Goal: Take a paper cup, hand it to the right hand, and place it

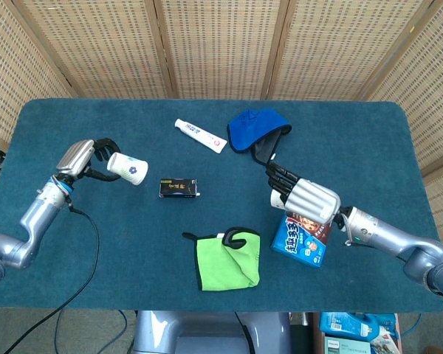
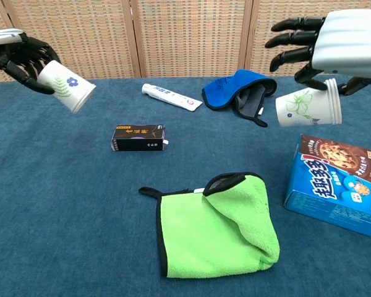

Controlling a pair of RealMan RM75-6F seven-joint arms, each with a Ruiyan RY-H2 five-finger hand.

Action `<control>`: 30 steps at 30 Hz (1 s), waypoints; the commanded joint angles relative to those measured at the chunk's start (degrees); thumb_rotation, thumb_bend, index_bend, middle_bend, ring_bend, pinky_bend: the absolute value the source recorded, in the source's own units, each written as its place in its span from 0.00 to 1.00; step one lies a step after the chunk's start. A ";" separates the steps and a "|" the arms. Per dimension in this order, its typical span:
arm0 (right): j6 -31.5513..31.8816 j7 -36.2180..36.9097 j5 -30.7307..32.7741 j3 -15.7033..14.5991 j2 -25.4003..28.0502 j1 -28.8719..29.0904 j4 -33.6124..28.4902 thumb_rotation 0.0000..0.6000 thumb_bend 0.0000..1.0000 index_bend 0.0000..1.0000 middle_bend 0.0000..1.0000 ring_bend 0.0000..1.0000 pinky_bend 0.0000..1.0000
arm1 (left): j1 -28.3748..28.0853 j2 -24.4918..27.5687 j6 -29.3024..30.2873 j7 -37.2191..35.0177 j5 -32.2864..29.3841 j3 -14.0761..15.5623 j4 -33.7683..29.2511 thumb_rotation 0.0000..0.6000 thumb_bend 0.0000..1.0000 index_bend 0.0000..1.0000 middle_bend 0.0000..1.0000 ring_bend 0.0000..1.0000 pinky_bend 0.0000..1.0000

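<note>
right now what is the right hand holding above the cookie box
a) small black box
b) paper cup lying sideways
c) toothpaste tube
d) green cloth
b, in the chest view the right hand holds a paper cup on its side, above the blue cookie box.
</note>
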 commanded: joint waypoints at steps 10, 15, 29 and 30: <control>-11.39 -12.72 -0.36 -1.15 -1.77 4.60 -0.60 1.00 0.20 0.28 0.17 0.09 0.05 | 3.43 -3.33 -2.35 17.09 -2.67 3.78 6.32 1.00 0.13 0.25 0.17 0.18 0.35; -8.50 -15.48 3.23 1.71 -2.20 2.60 -3.02 1.00 0.00 0.10 0.08 0.04 0.01 | 3.25 -1.88 -4.18 16.25 -3.48 3.58 3.84 1.00 0.13 0.00 0.00 0.00 0.14; 3.77 -11.94 12.89 6.95 1.63 -6.32 -13.56 1.00 0.00 0.10 0.08 0.02 0.00 | 7.34 5.18 4.61 16.23 -4.11 1.85 -6.96 1.00 0.13 0.00 0.00 0.00 0.02; 5.16 -11.13 14.01 7.09 1.91 -7.82 -14.73 1.00 0.00 0.10 0.08 0.02 0.00 | 8.05 5.98 5.49 16.58 -4.35 1.82 -8.20 1.00 0.13 0.00 0.00 0.00 0.01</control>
